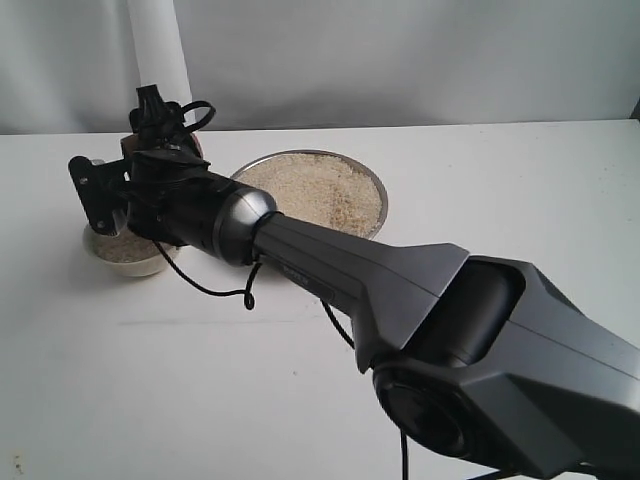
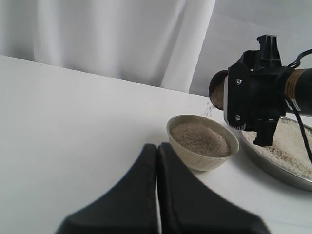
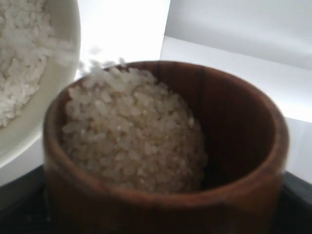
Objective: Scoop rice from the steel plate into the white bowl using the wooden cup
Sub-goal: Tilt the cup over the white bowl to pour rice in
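Note:
My right gripper (image 2: 253,97) is shut on the wooden cup (image 3: 161,146) and holds it tilted just above the white bowl (image 2: 204,158). The cup is heaped with rice (image 3: 131,141), and a few grains are spilling over its lip toward the bowl (image 3: 66,73), which holds rice too. In the exterior view the right arm reaches across to the left over the bowl (image 1: 140,265), and the gripper (image 1: 150,150) hides most of the cup. The steel plate (image 1: 380,195), covered with rice (image 1: 315,190), lies right beside the bowl. My left gripper (image 2: 157,146) is shut and empty, high over the table short of the bowl.
White table with a white backdrop and a white post (image 1: 158,50) behind the bowl. A black cable (image 1: 215,290) hangs from the right arm, whose bulky link (image 1: 450,320) fills the near right of the exterior view.

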`<action>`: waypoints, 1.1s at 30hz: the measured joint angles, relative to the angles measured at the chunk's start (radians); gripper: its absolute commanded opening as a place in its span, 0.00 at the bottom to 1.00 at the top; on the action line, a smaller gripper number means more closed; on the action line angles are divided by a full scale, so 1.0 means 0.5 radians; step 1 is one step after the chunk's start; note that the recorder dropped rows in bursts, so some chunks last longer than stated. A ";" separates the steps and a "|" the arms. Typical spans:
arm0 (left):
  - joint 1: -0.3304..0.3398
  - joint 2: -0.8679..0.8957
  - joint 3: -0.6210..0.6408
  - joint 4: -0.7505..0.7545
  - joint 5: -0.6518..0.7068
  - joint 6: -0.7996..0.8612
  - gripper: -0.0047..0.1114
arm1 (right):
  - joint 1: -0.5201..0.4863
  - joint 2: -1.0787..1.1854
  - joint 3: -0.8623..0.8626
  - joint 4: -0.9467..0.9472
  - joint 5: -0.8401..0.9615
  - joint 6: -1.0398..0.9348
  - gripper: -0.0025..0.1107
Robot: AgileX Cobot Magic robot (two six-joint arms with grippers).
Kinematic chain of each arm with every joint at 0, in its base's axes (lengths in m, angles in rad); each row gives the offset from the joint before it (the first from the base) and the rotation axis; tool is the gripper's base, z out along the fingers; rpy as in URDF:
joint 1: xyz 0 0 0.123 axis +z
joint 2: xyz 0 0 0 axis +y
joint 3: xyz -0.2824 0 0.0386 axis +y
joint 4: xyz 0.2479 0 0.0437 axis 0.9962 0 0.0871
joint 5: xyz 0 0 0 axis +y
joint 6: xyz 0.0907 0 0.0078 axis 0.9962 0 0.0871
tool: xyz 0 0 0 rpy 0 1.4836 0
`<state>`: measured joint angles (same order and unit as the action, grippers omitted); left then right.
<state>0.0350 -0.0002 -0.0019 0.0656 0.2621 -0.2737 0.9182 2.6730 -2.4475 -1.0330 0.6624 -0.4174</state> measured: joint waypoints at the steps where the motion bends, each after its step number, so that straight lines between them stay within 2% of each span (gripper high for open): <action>1: 0.000 0.000 0.000 0.000 0.000 0.000 0.04 | 0.001 0.000 0.000 -0.011 0.000 -0.006 0.02; 33: 0.000 0.000 0.000 0.000 0.000 0.000 0.04 | 0.048 0.000 0.000 -0.085 0.012 -0.269 0.02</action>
<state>0.0350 -0.0002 -0.0019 0.0656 0.2621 -0.2737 0.9425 2.6730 -2.4475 -1.0754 0.6684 -0.5518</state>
